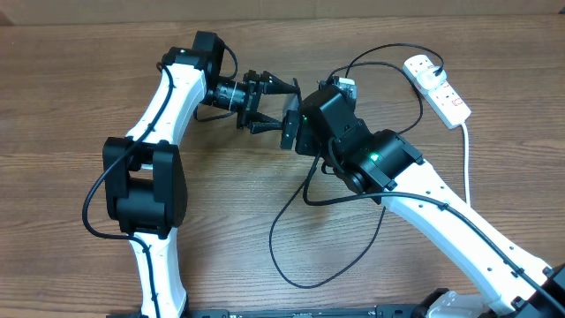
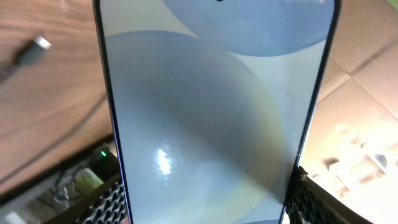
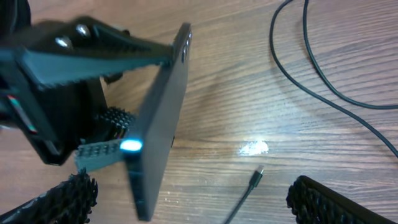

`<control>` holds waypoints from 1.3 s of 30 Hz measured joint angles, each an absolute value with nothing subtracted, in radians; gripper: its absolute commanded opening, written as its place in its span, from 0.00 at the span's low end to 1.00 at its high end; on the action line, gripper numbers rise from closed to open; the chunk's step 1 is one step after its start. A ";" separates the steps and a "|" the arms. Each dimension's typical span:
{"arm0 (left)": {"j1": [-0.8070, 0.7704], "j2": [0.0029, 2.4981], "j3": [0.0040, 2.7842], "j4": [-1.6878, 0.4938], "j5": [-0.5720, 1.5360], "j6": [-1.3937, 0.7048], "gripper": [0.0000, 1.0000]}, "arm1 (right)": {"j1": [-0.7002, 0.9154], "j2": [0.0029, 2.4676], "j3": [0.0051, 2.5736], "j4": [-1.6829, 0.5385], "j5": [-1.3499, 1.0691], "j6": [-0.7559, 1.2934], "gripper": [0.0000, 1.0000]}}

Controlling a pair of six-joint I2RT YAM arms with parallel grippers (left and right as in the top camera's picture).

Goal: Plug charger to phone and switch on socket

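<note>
We hold the phone point(image 3: 158, 130) up on its edge.
Our left gripper point(image 1: 282, 106) squeezes it tight above the table point(image 1: 71, 79). Our right gripper point(image 3: 193, 205) is wide open, with the charger tip point(image 3: 256, 176) lying on the wood between its fingers.

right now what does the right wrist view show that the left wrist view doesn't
Only the right wrist view: the dark back and thin edge of the phone, and the open, empty right pincer. Only the left wrist view: its light blue screen face-on, plus pale tiles beyond the wooden table. Both: the phone clamped in the left pincer, and the charger's connector tip lying loose on the table, not plugged in.
</note>
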State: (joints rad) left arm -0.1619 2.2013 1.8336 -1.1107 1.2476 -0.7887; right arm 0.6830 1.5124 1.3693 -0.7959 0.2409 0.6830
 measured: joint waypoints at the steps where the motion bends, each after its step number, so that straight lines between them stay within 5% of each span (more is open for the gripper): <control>1: -0.162 2.201 1.834 -1.100 1.228 -0.796 0.64 | 0.683 1.512 1.369 -0.793 0.243 0.689 1.00; 9: -0.164 2.201 1.834 -1.064 1.158 -0.839 0.63 | 0.683 1.526 1.369 -0.777 0.251 0.751 0.96; 16: -0.177 2.202 1.834 -1.062 1.146 -0.863 0.63 | 0.683 1.595 1.370 -0.754 0.256 0.762 0.67; 32: -0.186 2.201 1.834 -1.061 1.114 -0.884 0.63 | 0.683 1.625 1.370 -0.724 0.305 0.767 0.60; 39: -0.204 2.201 1.834 -1.042 1.086 -0.892 0.63 | 0.683 1.656 1.370 -0.696 0.305 0.767 0.47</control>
State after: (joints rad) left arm -0.2035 2.2013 1.8336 -1.0420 1.0863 -0.8917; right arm 0.6834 1.6562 1.3697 -0.6964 0.3046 0.7666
